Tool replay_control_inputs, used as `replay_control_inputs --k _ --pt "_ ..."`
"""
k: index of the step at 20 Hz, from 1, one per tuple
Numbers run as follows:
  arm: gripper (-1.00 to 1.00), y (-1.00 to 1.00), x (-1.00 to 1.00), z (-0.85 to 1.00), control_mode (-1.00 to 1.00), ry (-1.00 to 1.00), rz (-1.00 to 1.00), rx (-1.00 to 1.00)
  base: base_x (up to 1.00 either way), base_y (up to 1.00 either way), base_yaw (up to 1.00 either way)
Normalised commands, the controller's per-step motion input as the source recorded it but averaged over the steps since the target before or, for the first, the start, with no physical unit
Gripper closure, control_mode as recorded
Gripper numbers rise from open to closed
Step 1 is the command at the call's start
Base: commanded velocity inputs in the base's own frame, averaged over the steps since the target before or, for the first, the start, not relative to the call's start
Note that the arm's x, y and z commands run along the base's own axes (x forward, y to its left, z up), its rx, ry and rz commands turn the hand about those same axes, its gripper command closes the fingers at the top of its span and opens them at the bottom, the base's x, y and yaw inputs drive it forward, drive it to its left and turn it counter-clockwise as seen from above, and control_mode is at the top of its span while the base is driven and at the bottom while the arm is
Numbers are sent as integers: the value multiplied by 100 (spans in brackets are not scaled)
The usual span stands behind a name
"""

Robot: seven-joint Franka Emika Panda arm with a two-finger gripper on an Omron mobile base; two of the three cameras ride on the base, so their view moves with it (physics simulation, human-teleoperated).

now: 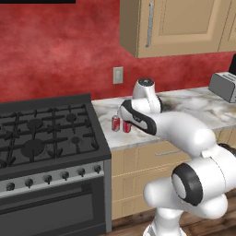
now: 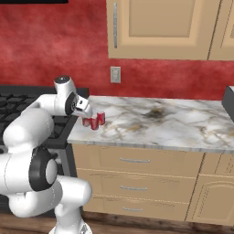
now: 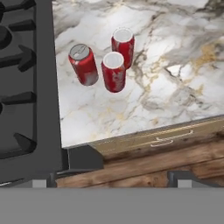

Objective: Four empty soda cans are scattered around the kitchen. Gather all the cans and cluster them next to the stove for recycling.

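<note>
We see the stove (image 1: 46, 133) at far left in the left base view, black grates and a row of front knobs. Just right of it runs the marble counter (image 1: 193, 108), and near its stove-side end stand red soda cans (image 1: 120, 123), close together, upright. In the hand view we count three red cans (image 3: 105, 63) clustered tight, beside the stove edge (image 3: 43, 87) but apart from it; the leftmost one leans a bit in that view, could be camera tilt, we cannot tell. In the right base view the gripper (image 2: 87, 112) hangs over the cans (image 2: 94, 121), above them, nothing between the jaws, which stand spread wide. A wall outlet (image 1: 118, 75) sits above the counter. A toaster (image 1: 223, 85) stands at far right, well apart from the cans.
</note>
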Motion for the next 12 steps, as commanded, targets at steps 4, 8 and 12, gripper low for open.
replay_control_inputs --k 4,8,12 --pt "-100 -16 -23 12 -100 0 4 -1 0 0 0" --pt "-100 -18 -24 8 -100 0 13 -1 0 0 0" --pt "-100 -18 -22 7 -100 -2 17 -2 0 0 0"
